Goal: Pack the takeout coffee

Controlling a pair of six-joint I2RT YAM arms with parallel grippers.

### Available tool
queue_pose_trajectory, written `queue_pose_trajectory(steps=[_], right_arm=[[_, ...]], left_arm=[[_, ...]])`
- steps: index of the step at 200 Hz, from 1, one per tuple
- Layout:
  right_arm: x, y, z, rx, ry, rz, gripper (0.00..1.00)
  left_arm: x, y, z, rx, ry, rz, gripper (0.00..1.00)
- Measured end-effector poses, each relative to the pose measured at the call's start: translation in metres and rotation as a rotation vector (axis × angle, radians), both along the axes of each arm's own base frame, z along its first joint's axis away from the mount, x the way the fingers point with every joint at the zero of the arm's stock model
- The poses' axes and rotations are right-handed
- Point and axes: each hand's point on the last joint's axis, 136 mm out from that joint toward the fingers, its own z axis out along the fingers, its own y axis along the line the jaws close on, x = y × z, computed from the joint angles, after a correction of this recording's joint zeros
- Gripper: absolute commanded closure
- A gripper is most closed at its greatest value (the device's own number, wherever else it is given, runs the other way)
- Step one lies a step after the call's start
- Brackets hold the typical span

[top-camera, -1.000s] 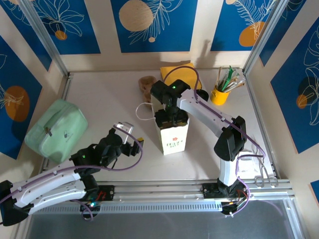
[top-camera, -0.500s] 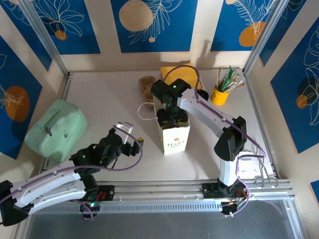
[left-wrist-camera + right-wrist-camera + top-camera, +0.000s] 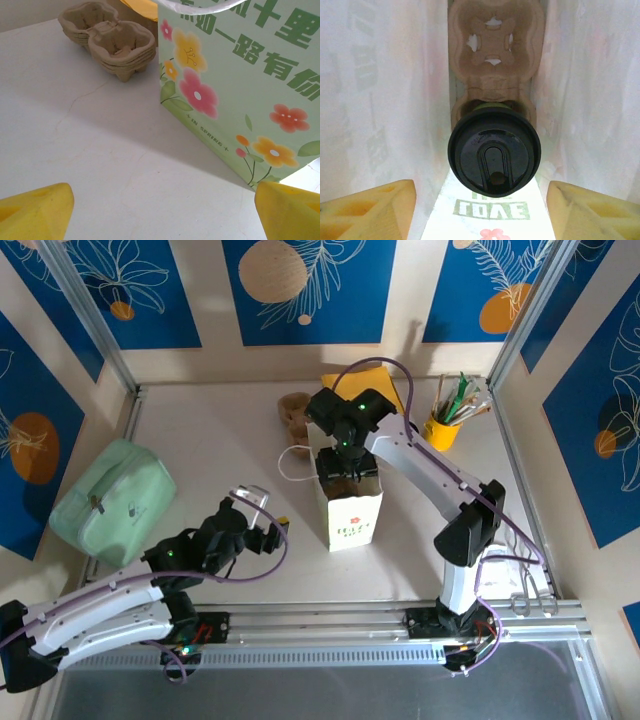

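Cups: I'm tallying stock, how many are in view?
2: the takeout coffee inside the paper bag, and the yellow cup holding straws, at the far right. The bag may hide more.

A robotics lab test cell, dressed up as a café counter. Two arms, left [image 3: 100, 610] and right [image 3: 430, 475], are bolted to an aluminium rail [image 3: 320, 622] at the edge of a white table [image 3: 220, 440]. Bare metal posts [image 3: 90, 320] and printed blue panels [image 3: 310, 290] fence the table in. The things on it are staged takeout props: a bag [image 3: 350, 515] with a coffee [image 3: 494, 152] inside, a carrier [image 3: 295, 410], a yellow cup [image 3: 440, 430] of straws and a green pouch [image 3: 112, 500].
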Motion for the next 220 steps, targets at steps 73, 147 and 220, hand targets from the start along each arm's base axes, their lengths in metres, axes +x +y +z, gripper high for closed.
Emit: queue_pose_trajectory(steps=[73, 147, 220], right_arm=[[0.001, 0.003, 0.022, 0.035, -0.053, 0.008, 0.29], [0.002, 0.002, 0.060, 0.089, -0.160, 0.022, 0.29], [-0.006, -0.008, 0.119, 0.223, -0.310, 0.052, 0.26]], left_arm=[[0.000, 0.000, -0.002, 0.007, 0.002, -0.001, 0.07], [0.000, 0.000, -0.001, 0.006, 0.002, -0.001, 0.07], [0.000, 0.000, -0.001, 0.004, 0.001, 0.000, 0.07]])
